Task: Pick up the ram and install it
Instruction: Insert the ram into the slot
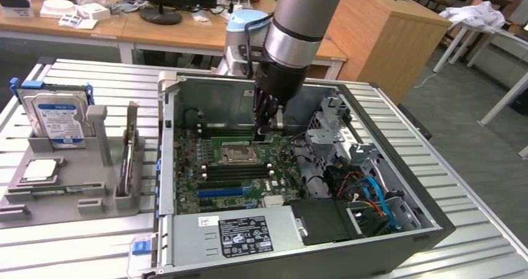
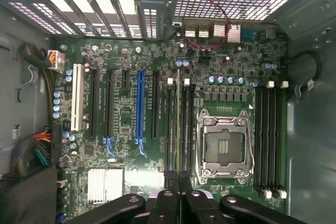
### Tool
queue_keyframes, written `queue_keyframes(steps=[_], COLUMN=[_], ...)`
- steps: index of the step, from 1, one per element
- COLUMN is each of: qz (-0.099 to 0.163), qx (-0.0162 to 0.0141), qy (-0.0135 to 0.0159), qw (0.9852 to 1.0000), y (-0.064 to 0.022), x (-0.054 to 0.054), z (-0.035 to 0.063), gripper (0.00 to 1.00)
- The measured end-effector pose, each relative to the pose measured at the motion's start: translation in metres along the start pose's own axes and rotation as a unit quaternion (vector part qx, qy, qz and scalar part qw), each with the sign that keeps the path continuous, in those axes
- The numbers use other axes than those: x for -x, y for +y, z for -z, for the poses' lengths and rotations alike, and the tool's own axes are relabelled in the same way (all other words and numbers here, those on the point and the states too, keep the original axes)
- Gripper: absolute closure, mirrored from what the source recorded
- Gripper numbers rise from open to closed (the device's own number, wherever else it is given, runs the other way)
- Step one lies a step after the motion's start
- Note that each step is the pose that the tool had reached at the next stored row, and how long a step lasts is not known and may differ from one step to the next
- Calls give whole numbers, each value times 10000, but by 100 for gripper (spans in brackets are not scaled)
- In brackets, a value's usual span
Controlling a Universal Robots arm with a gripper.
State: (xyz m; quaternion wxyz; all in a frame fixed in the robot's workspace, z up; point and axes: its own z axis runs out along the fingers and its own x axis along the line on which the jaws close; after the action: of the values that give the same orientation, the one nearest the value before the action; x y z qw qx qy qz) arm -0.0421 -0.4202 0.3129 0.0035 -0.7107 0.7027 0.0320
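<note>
Ram (image 2: 178,129), clamped edge-down in the tool (image 1: 270,130) at the exterior view's one o'clock from the processor socket (image 1: 234,156), lines up with a memory slot (image 2: 187,124)

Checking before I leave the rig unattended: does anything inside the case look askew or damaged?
Nothing stands out. The ram sits straight in the jaws, parallel to the slots, and the board shows no visible damage.

Exterior view high, oblique, wrist view close overhead, shared motherboard (image 1: 210,167) (image 2: 126,124)
</note>
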Motion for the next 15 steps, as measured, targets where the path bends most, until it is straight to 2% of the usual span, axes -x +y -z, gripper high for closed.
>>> queue_keyframes(steps=[15], qz=[-6], qx=[0], qy=[0], qw=[10000], y=[-8], x=[-10], z=[-198], gripper=[88])
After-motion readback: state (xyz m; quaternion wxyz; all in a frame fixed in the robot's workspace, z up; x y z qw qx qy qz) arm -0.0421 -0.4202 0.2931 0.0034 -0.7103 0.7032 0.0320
